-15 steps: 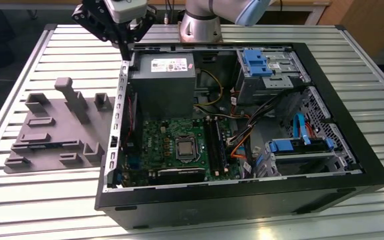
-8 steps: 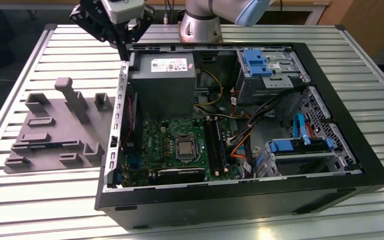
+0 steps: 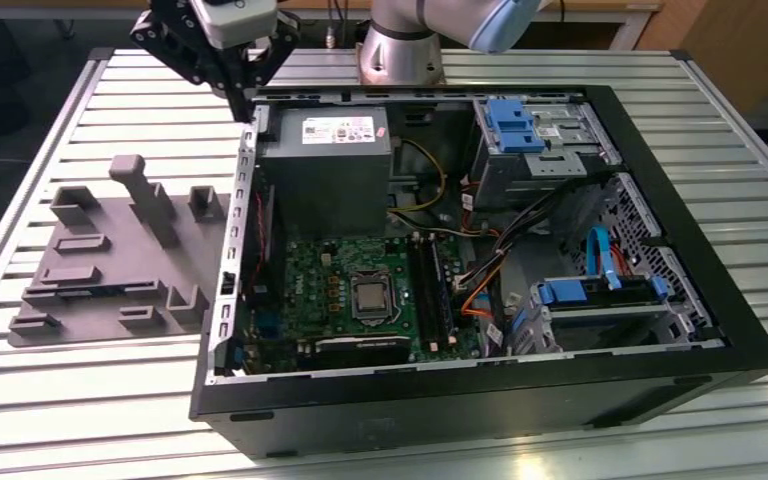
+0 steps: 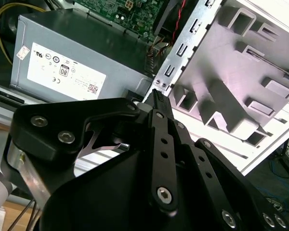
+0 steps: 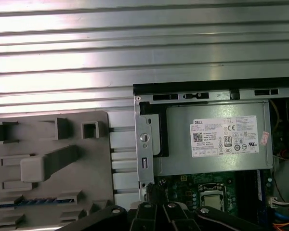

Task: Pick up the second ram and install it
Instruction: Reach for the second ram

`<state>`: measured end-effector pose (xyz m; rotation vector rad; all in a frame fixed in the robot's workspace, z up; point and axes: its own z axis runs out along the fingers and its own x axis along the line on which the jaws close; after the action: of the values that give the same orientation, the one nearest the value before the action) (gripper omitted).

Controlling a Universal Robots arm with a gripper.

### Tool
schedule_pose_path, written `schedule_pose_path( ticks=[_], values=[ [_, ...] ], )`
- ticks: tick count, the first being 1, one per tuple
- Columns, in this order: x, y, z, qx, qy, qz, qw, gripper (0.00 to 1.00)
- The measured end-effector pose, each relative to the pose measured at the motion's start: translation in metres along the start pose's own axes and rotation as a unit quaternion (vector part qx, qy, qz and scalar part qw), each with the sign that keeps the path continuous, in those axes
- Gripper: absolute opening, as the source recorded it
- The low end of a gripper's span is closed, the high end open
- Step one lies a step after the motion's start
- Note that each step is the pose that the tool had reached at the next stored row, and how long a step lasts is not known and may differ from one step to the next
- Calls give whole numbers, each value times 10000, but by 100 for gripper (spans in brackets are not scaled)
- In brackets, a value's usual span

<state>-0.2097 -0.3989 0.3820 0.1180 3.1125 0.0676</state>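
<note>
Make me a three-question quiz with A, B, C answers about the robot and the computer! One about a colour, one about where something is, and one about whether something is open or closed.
1. What colour is the motherboard?
A. Green
B. Red
C. White

2. Where is the gripper?
A. Touching the motherboard
B. Above the far corner of the case, by the power supply
C. Lying flat on the power supply

3. How is the case?
A. Closed up
B. Empty inside
C. Open, with its insides showing

Answers:
1. A: the board is green around its socket.
2. B: in the exterior view the gripper hangs at that corner, clear of the board.
3. C: you can look straight in at the board, cables and power supply.
</note>
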Motion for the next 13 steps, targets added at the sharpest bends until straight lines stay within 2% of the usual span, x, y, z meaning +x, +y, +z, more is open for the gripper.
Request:
schedule_pose_path(
  ticks=[13],
  values=[
    [134,-11,5,0,1,0,10000,11]
  ],
)
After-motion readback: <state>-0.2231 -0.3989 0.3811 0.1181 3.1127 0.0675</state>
